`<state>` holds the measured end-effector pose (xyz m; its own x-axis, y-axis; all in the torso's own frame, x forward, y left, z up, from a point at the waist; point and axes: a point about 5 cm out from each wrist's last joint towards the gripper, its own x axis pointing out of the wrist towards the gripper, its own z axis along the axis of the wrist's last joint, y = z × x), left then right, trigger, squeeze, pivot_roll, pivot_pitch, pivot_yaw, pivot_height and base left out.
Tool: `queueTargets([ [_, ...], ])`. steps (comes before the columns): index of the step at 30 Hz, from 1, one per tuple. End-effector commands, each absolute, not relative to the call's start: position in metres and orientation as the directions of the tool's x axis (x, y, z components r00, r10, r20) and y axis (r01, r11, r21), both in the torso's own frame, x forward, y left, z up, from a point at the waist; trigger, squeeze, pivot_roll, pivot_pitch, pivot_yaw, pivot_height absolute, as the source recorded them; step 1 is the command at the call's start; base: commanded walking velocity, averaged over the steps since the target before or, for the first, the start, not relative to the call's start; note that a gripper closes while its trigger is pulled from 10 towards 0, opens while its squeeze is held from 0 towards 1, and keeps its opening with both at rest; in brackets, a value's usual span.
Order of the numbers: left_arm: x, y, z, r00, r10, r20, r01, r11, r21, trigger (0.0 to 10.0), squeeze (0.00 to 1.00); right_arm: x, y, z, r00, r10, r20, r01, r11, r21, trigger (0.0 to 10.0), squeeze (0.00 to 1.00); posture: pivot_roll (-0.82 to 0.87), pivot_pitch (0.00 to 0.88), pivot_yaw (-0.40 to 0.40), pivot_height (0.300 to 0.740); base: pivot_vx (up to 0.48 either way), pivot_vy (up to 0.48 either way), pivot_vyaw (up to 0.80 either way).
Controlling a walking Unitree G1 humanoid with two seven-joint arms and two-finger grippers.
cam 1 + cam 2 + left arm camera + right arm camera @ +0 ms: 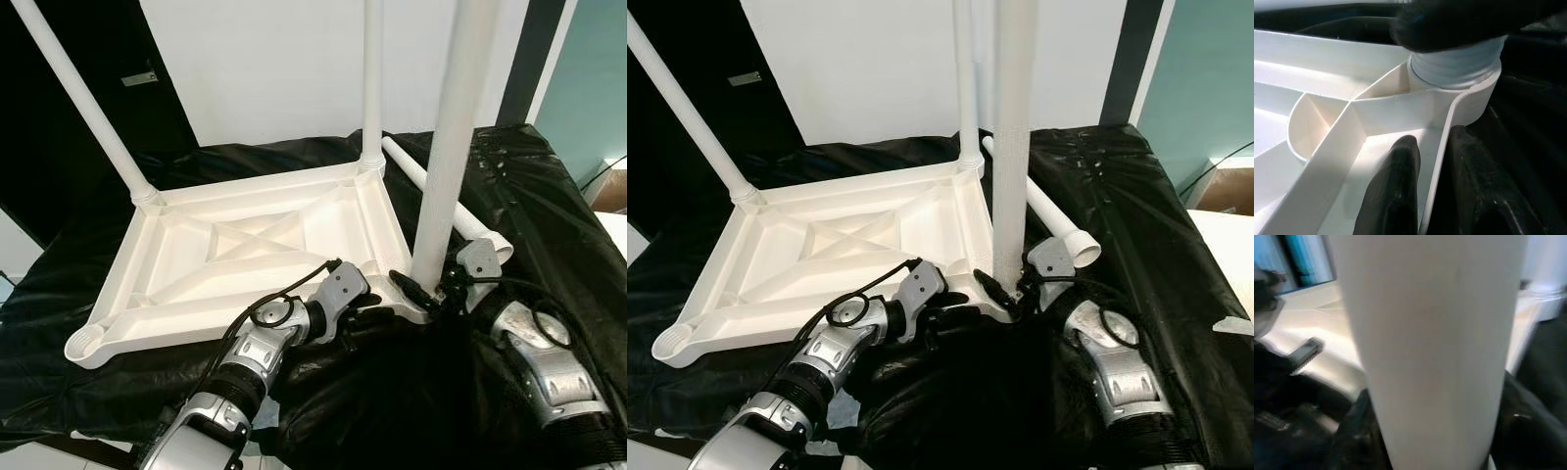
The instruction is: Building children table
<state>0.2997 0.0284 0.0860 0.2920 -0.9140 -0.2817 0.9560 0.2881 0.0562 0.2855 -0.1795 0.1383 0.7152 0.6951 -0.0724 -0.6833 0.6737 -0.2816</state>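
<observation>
- The table top (245,259), white moulded plastic with ribs in a cross, lies upside down on the black sheet (549,196), directly ahead of both pincers.
- The black sheet is glossy and wrinkled; it covers the whole surface under and around the pincers, with free room on the right pincer's far side.
- The near leg (456,137), a smooth white tube, stands upright in the corner socket (1459,83) between the two pincers.
- Two more legs (88,108) stand in the far corners; the near-left socket (86,343) is open.
- A loose leg (1058,220) lies on the sheet just behind the right pincer.
- The left pincer (1432,181) is open astride the thin rim (1442,147), one finger inside, one outside.
- The right pincer (431,289) clamps the foot of the near leg.
</observation>
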Motion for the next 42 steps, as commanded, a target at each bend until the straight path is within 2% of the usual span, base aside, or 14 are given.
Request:
queueTargets([
  [1, 0.289, 0.043, 0.058, 0.265, -0.883, -0.388, 0.955, 0.297, -0.024, 10.0, 0.00, 0.283, -0.182, 0.135, 0.627, 0.762, -0.160, -0.771, 0.577, -0.270, 0.0, 0.00, -0.08, 0.000, 0.097, 0.740, 0.000, 0.000, 0.00],
  [5, 0.290, 0.043, 0.059, 0.268, -0.883, -0.386, 0.954, 0.300, -0.024, 10.0, 0.00, 0.285, -0.191, 0.134, 0.588, 0.781, -0.210, -0.805, 0.538, -0.251, 0.0, 0.00, -0.08, 0.000, 0.095, 0.740, 0.000, 0.000, 0.00],
  [14, 0.289, 0.043, 0.058, 0.267, -0.884, -0.383, 0.954, 0.299, -0.025, 10.0, 0.00, 0.282, -0.190, 0.124, 0.641, 0.745, -0.186, -0.767, 0.613, -0.188, 0.0, 0.00, -0.08, 0.000, 0.095, 0.740, 0.000, 0.000, 0.00],
  [15, 0.289, 0.043, 0.058, 0.267, -0.884, -0.383, 0.954, 0.299, -0.024, 10.0, 0.00, 0.281, -0.183, 0.125, 0.755, 0.650, -0.086, -0.654, 0.736, -0.175, 0.0, 0.00, -0.07, 0.000, 0.093, 0.740, 0.000, 0.000, 0.00],
  [17, 0.289, 0.043, 0.058, 0.267, -0.884, -0.383, 0.954, 0.299, -0.024, 10.0, 0.00, 0.281, -0.183, 0.125, 0.755, 0.650, -0.086, -0.654, 0.736, -0.175, 0.0, 0.00, -0.07, 0.000, 0.093, 0.740, 0.000, 0.000, 0.00],
  [18, 0.289, 0.043, 0.059, 0.269, -0.884, -0.382, 0.953, 0.301, -0.025, 10.0, 0.00, 0.279, -0.185, 0.129, 0.897, 0.442, 0.020, -0.432, 0.885, -0.171, 0.0, 0.00, -0.07, 0.000, 0.087, 0.740, 0.000, 0.000, 0.00],
  [19, 0.289, 0.043, 0.059, 0.269, -0.884, -0.382, 0.953, 0.301, -0.025, 10.0, 0.00, 0.279, -0.185, 0.129, 0.897, 0.442, 0.020, -0.432, 0.885, -0.171, 0.0, 0.00, -0.07, 0.000, 0.087, 0.740, 0.000, 0.000, 0.00],
  [21, 0.290, 0.044, 0.059, 0.276, -0.881, -0.383, 0.951, 0.308, -0.023, 10.0, 0.00, 0.266, -0.200, 0.132, 0.990, 0.089, 0.113, -0.070, 0.984, -0.161, 0.0, 0.00, -0.07, 0.000, 0.084, 0.740, 0.000, 0.000, 0.00],
  [33, 0.287, 0.044, 0.058, 0.264, -0.883, -0.387, 0.954, 0.297, -0.028, 10.0, 0.00, 0.257, -0.189, 0.139, 0.985, 0.022, 0.173, 0.018, 0.974, -0.227, 0.0, 0.00, -0.08, 0.000, 0.094, 0.740, 0.000, 0.000, 0.00],
  [34, 0.288, 0.044, 0.058, 0.265, -0.883, -0.387, 0.954, 0.298, -0.027, 10.0, 0.00, 0.259, -0.187, 0.137, 0.986, 0.034, 0.161, 0.005, 0.971, -0.237, 3.7, 0.00, -0.08, 0.000, 0.092, 0.740, 0.000, 0.000, 0.00],
  [35, 0.288, 0.044, 0.058, 0.266, -0.883, -0.387, 0.954, 0.299, -0.026, 10.0, 0.00, 0.260, -0.183, 0.135, 0.989, 0.049, 0.142, -0.015, 0.974, -0.228, 10.0, 1.00, -0.08, 0.000, 0.088, 0.740, 0.000, 0.000, 0.00],
  [40, 0.288, 0.044, 0.058, 0.268, -0.882, -0.387, 0.953, 0.301, -0.028, 10.0, 0.00, 0.261, -0.167, 0.129, 0.970, 0.219, 0.104, -0.200, 0.966, -0.164, 10.0, 1.00, -0.08, 0.000, 0.088, 0.740, 0.000, 0.000, 0.00],
  [41, 0.287, 0.044, 0.057, 0.268, -0.882, -0.388, 0.953, 0.302, -0.028, 10.0, 0.00, 0.262, -0.162, 0.132, 0.948, 0.299, 0.112, -0.278, 0.945, -0.170, 10.0, 0.91, -0.08, 0.000, 0.086, 0.740, 0.000, 0.000, 0.00],
  [42, 0.287, 0.044, 0.057, 0.268, -0.882, -0.388, 0.953, 0.303, -0.029, 10.0, 0.00, 0.264, -0.159, 0.137, 0.923, 0.367, 0.114, -0.342, 0.920, -0.191, 10.0, 0.00, -0.08, 0.000, 0.086, 0.740, 0.000, 0.000, 0.00],
])
